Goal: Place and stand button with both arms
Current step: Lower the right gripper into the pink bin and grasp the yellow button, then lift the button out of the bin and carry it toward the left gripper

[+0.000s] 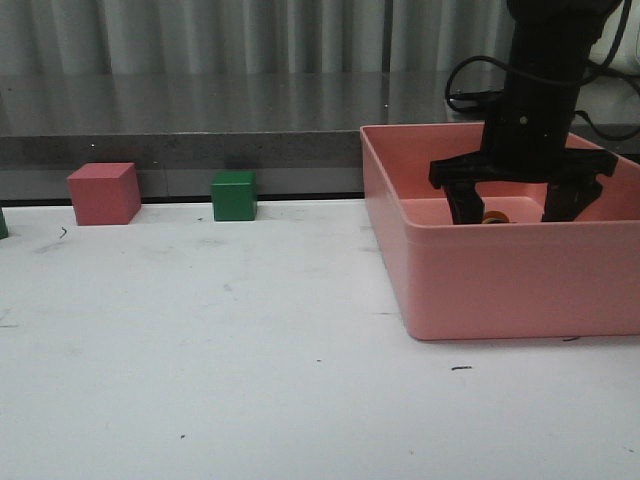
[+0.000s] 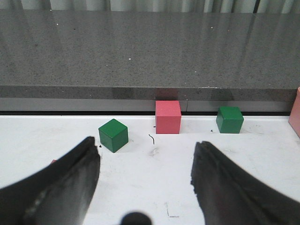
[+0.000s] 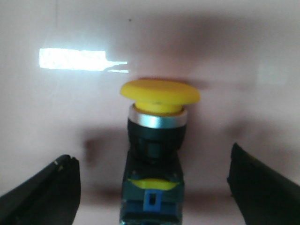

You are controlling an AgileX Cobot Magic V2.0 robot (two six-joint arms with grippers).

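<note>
The right gripper (image 1: 522,205) hangs wide open inside the smooth pink bin (image 1: 480,285), fingers either side of the button (image 3: 157,140) without touching it. The button's glossy yellow dome, metal ring and black body lie on the bin floor. The left gripper (image 2: 145,180) is also spread, empty, above the white table (image 2: 154,168).

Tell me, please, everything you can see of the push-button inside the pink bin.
The button has a wide yellow domed cap, a silver collar, a black body and a bluish base block with a small yellow insert. It looks like plastic with a metal ring. It lies on its side on the floor of the pink bin, between the open fingers of the right gripper, which do not touch it.
</note>
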